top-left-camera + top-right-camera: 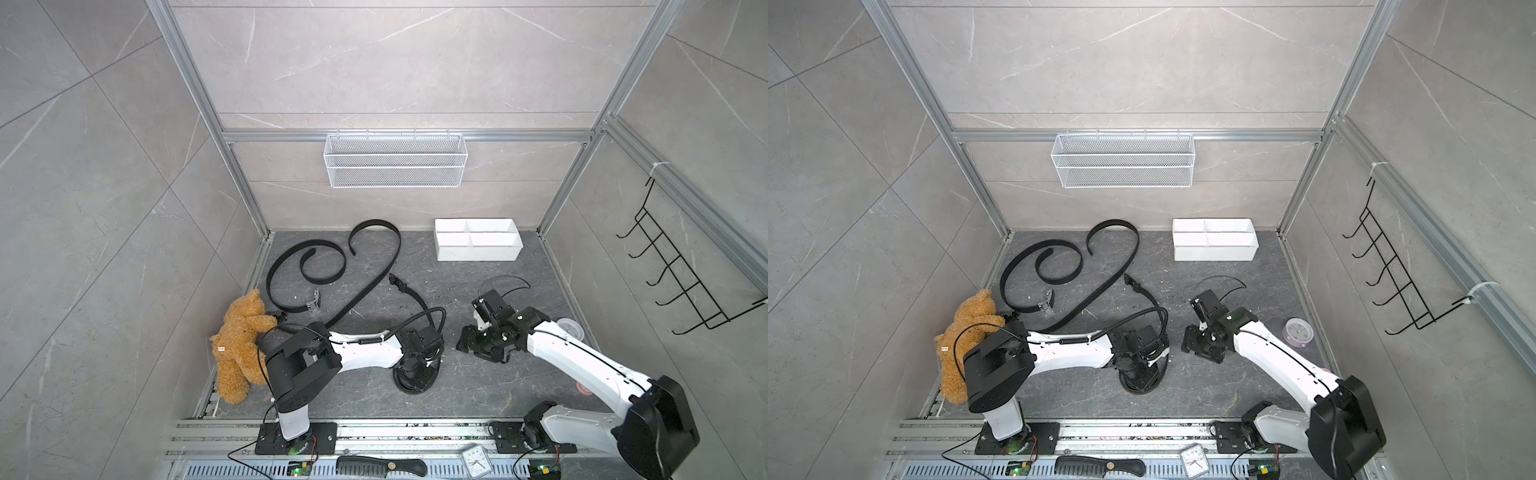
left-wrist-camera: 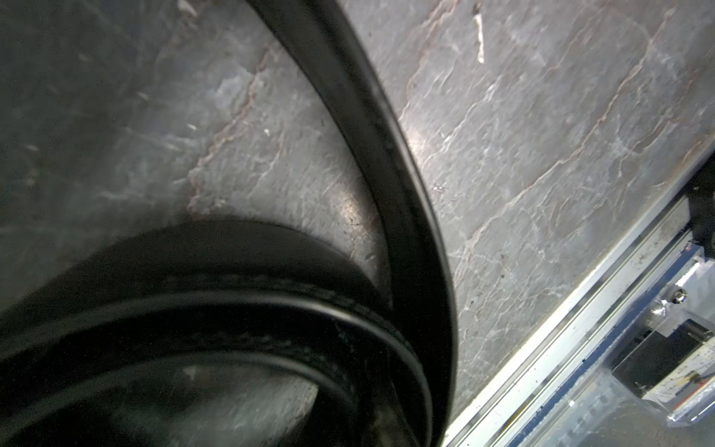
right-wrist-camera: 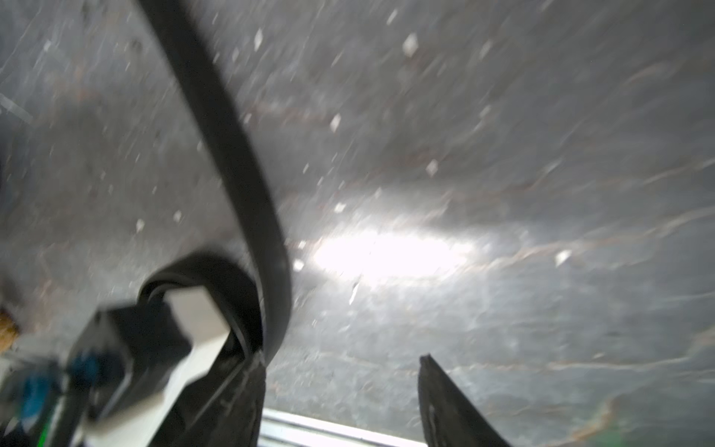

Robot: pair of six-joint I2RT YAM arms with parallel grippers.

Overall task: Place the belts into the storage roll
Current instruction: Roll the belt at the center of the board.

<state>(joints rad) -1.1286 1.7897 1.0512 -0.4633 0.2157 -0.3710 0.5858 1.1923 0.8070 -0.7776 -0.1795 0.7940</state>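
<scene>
White storage roll, belts lying outside

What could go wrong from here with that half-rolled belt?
1. The coiled belt under the left gripper has a loose tail; with the right gripper open, it may spring undone.
2. The white tray stands far back, so the coil could loosen underway.
3. The spiral belt and the long belt lie close together; pulling one might drag the other.

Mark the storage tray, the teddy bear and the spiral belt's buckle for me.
storage tray [image 1: 478,253]: in a top view, on its front wall.
teddy bear [image 1: 239,347]: in a top view, on its torso.
spiral belt [image 1: 314,300]: in a top view, on its metal buckle.
</scene>
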